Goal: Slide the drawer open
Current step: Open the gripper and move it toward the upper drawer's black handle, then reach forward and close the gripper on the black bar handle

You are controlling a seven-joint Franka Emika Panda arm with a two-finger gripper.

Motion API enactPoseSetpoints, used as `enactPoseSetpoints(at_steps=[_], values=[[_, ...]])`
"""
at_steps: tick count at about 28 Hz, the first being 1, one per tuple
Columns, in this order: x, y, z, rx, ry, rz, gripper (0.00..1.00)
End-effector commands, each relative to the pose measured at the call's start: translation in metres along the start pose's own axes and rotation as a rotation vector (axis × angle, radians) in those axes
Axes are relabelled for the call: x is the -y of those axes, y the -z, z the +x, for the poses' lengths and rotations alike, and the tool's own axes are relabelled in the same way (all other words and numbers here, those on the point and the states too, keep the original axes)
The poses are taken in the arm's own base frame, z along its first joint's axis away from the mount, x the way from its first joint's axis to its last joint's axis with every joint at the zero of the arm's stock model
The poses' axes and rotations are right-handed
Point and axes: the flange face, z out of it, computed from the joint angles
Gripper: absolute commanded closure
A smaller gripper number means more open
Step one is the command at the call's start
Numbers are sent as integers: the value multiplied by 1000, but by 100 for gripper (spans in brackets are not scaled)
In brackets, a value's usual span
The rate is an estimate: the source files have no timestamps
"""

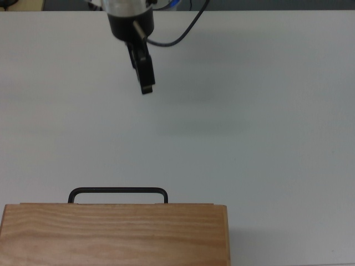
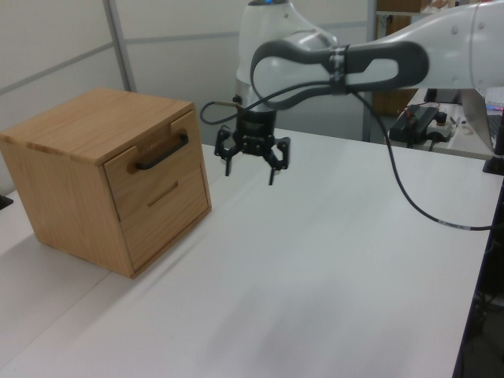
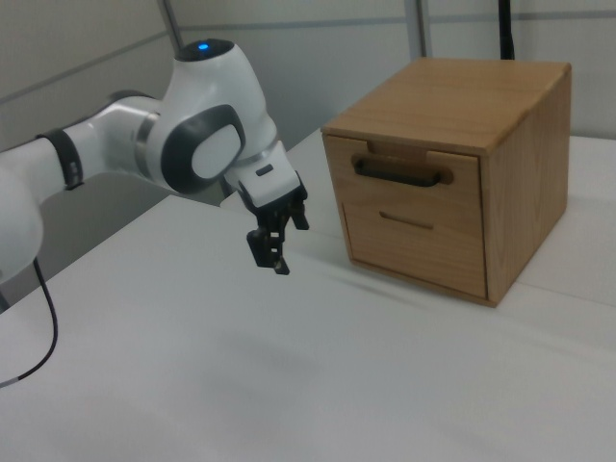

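White desk (image 2: 331,260), bare apart from a wooden cabinet (image 2: 79,130). Its top drawer (image 2: 153,169) is shut flush. Looks like stiff wood on rails, so grab the black bar handle (image 2: 161,153). The tool (image 2: 250,164) hangs near the cabinet's front, fingers spread, holding nothing.

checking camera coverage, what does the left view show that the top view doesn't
Unlike the top view, the left view shows the drawer front panels, the cabinet's side, and both spread fingers of the gripper with the white arm. Only the top view shows the handle projecting past the cabinet's front edge. Both share the gripper, handle, cabinet top and white table.
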Motion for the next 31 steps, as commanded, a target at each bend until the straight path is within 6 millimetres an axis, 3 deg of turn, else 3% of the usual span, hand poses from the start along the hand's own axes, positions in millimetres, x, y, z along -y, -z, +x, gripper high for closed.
enactPoseSetpoints(at_steps=[1,14,24,31], values=[[19,-10,11,-20,-69,103,0],[70,-40,52,-134,-154,484,0],[85,-60,58,-198,-167,755,0],[90,-79,60,-211,-172,826,0]])
